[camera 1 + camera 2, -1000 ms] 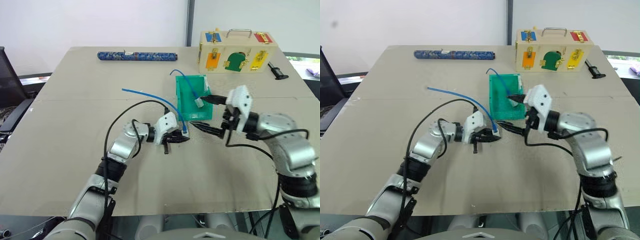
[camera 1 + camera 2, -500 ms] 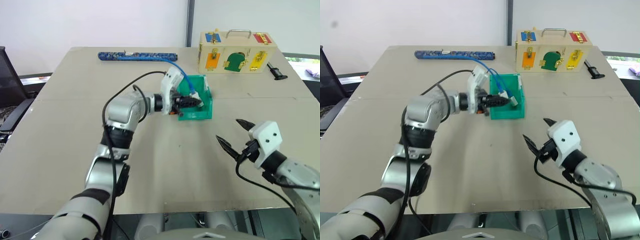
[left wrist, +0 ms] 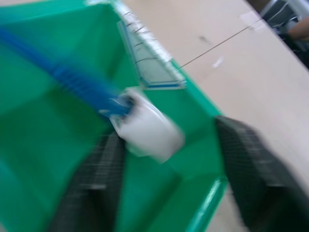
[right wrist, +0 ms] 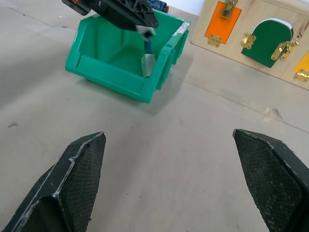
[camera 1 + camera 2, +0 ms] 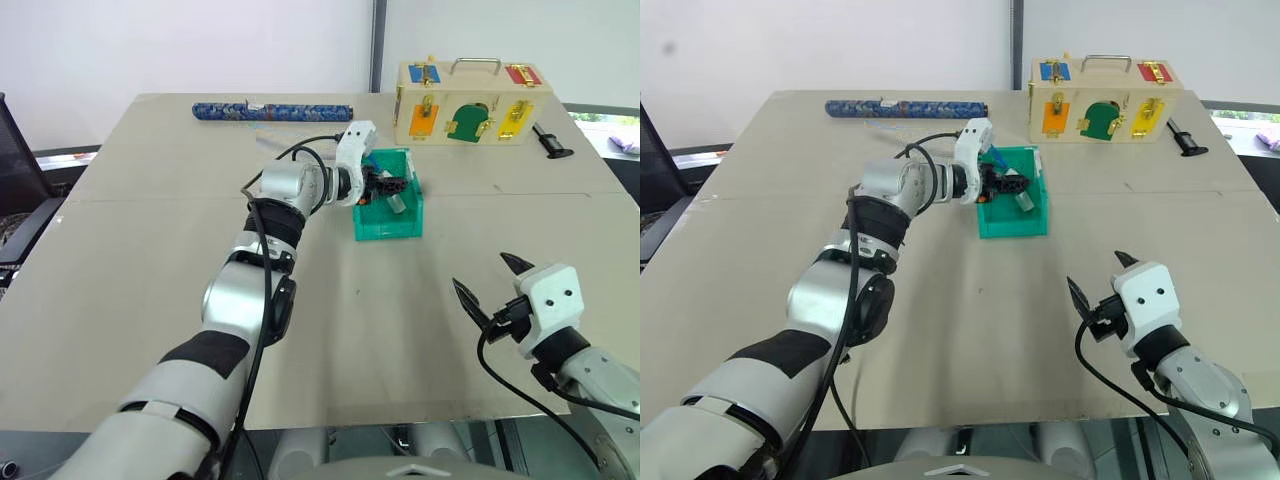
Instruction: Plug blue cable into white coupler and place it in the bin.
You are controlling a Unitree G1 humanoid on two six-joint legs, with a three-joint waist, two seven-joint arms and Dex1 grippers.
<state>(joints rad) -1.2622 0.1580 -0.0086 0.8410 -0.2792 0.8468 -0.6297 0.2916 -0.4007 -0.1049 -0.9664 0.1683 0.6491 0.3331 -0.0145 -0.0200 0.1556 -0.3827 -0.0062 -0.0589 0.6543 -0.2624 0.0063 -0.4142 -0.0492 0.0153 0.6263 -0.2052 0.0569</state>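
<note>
Two arms are at work, and they sit far apart: the left gripper [image 5: 388,187] reaches over the bin [image 5: 385,226] in the upper middle of the head views, while the right gripper [image 5: 495,290] hangs low at the lower right over bare table [image 5: 150,250]. The left arm seems to be stretched out there because the joined piece belongs in the bin. In the left wrist view the cable [image 3: 63,79] runs down into the coupler [image 3: 149,128], the two plainly mated, and both lie within the bin's green walls. That view's two black fingers [image 3: 246,179] stand wide apart on either side of the coupler, which looks to sit free between them, though the blur leaves a slight touch possible; I judge this to be the drop itself. In the right wrist view the coupler and a short run of cable hang just under the left gripper, inside the bin. The right gripper's jaws are spread wide and hold nothing, pointing towards the bin from well away, probably parked clear so the left arm has room. A latch box [image 5: 472,104] stands at the upper right and a patterned tube [image 5: 272,111] at the upper left, both idle.
</note>
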